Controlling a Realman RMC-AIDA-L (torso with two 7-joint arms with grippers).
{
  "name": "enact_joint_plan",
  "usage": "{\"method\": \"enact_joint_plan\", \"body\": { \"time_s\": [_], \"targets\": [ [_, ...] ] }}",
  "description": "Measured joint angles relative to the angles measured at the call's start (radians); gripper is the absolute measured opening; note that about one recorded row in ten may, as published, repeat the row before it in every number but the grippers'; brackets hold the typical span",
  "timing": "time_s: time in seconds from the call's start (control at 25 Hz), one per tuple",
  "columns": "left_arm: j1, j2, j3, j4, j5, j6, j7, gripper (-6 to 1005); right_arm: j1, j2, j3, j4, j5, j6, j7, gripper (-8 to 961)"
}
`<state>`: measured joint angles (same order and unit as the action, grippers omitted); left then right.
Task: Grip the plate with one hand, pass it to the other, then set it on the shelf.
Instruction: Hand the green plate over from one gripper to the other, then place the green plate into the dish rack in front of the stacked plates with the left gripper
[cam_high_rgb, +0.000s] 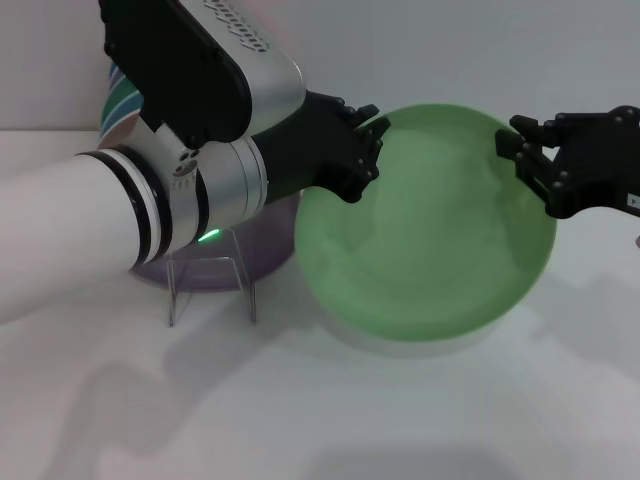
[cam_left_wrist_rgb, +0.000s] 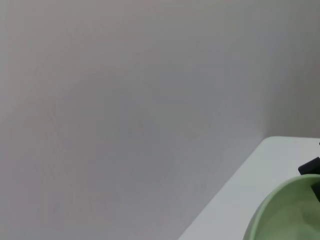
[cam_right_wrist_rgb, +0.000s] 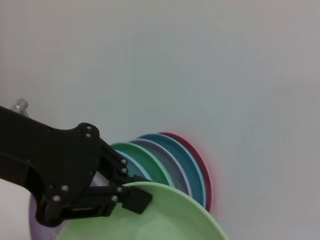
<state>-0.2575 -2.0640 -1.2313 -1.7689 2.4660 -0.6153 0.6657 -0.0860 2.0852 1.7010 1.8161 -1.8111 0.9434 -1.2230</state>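
Observation:
The light mint-green plate (cam_high_rgb: 425, 230) hangs tilted above the table in the head view. My left gripper (cam_high_rgb: 368, 150), black linkage on a silver wrist with a green light, is shut on the plate's upper left rim. The right wrist view shows this clamp (cam_right_wrist_rgb: 136, 197) on the plate's edge (cam_right_wrist_rgb: 170, 215). My right gripper (cam_high_rgb: 512, 145) is at the plate's upper right rim, touching or just beside it. The metal wire shelf (cam_high_rgb: 210, 278) stands on the table below my left wrist. The left wrist view shows only a piece of the plate (cam_left_wrist_rgb: 290, 212).
A lavender plate (cam_high_rgb: 270, 245) lies behind the shelf. Several coloured plates (cam_right_wrist_rgb: 172, 157) stand on edge against the back wall; they also show behind my left arm (cam_high_rgb: 115, 100). The white table (cam_high_rgb: 400, 420) stretches out in front.

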Motion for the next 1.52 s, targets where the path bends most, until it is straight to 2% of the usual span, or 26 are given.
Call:
{"method": "enact_joint_plan", "body": {
  "time_s": [0.16, 0.24, 0.28, 0.32, 0.36, 0.44, 0.48, 0.6, 0.64, 0.68, 0.84, 0.88, 0.92, 1.08, 1.16, 1.28, 1.32, 1.36, 1.4, 1.44, 1.48, 1.52],
  "targets": [
    [0.003, 0.001, 0.002, -0.003, 0.001, 0.02, 0.009, 69, -0.016, 0.002, 0.059, -0.039, 0.112, 0.057, -0.003, 36],
    [0.004, 0.0, 0.002, -0.002, 0.0, 0.037, 0.021, 68, -0.018, 0.003, 0.137, -0.097, 0.244, 0.15, -0.02, 109],
    [0.004, 0.0, 0.003, 0.0, -0.002, 0.053, 0.025, 67, -0.01, 0.003, 0.221, -0.19, 0.39, 0.25, -0.055, 146],
    [0.004, 0.0, 0.003, 0.0, -0.002, 0.055, 0.025, 67, -0.01, 0.003, 0.221, -0.19, 0.39, 0.25, -0.055, 182],
    [0.004, 0.0, 0.005, -0.001, -0.002, 0.063, 0.025, 66, -0.004, 0.001, 0.265, -0.248, 0.467, 0.299, -0.077, 219],
    [0.007, 0.002, 0.005, -0.003, -0.002, 0.079, 0.027, 65, 0.019, -0.002, 0.405, -0.426, 0.637, 0.438, -0.143, 376],
    [0.019, 0.003, 0.013, -0.004, -0.002, 0.127, 0.048, 64, 0.031, -0.003, 0.471, -0.508, 0.69, 0.485, -0.167, 454],
    [0.032, 0.003, 0.022, -0.007, -0.003, 0.164, 0.071, 61, 0.081, -0.003, 0.709, -0.741, 0.749, 0.633, -0.239, 531],
    [0.048, 0.003, 0.038, -0.01, -0.004, 0.215, 0.102, 60, 0.094, -0.003, 0.77, -0.793, 0.749, 0.665, -0.249, 557],
    [0.084, 0.004, 0.089, -0.014, -0.002, 0.367, 0.181, 58, 0.117, -0.001, 0.881, -0.872, 0.734, 0.712, -0.262, 583],
    [0.141, 0.008, 0.225, 0.027, 0.025, 0.713, 0.318, 55, 0.12, 0.002, 0.941, -0.898, 0.71, 0.725, -0.28, 583],
    [0.153, 0.016, 0.298, 0.076, 0.075, 0.926, 0.341, 55, 0.12, 0.003, 0.943, -0.902, 0.699, 0.727, -0.287, 583],
    [0.153, 0.016, 0.298, 0.076, 0.075, 0.926, 0.341, 55, 0.12, 0.003, 0.943, -0.902, 0.699, 0.727, -0.287, 583],
    [0.152, 0.058, 0.399, 0.227, 0.258, 1.337, 0.183, 56, 0.134, -0.001, 0.944, -0.925, 0.657, 0.727, -0.298, 583],
    [0.144, 0.069, 0.402, 0.379, 0.388, 1.605, 0.027, 56, 0.135, -0.002, 0.944, -0.928, 0.651, 0.727, -0.306, 583],
    [0.134, 0.064, 0.376, 0.528, 0.426, 1.793, -0.084, 55, 0.138, -0.003, 0.935, -0.94, 0.626, 0.729, -0.362, 583],
    [0.134, 0.064, 0.376, 0.528, 0.426, 1.793, -0.084, 55, 0.138, -0.003, 0.935, -0.94, 0.626, 0.729, -0.362, 583],
    [0.123, 0.06, 0.348, 0.604, 0.425, 1.862, -0.134, 55, 0.141, -0.003, 0.934, -0.943, 0.608, 0.731, -0.373, 583],
    [0.123, 0.06, 0.348, 0.604, 0.425, 1.862, -0.134, 54, 0.143, -0.003, 0.933, -0.945, 0.593, 0.733, -0.378, 583],
    [0.097, 0.061, 0.31, 0.716, 0.425, 1.936, -0.175, 54, 0.148, -0.003, 0.933, -0.948, 0.576, 0.737, -0.38, 583],
    [0.097, 0.061, 0.31, 0.716, 0.425, 1.936, -0.175, 54, 0.151, -0.003, 0.933, -0.951, 0.566, 0.739, -0.38, 583],
    [0.062, 0.067, 0.287, 0.814, 0.425, 2.002, -0.192, 54, 0.155, -0.003, 0.933, -0.954, 0.558, 0.741, -0.38, 583]
  ]
}}
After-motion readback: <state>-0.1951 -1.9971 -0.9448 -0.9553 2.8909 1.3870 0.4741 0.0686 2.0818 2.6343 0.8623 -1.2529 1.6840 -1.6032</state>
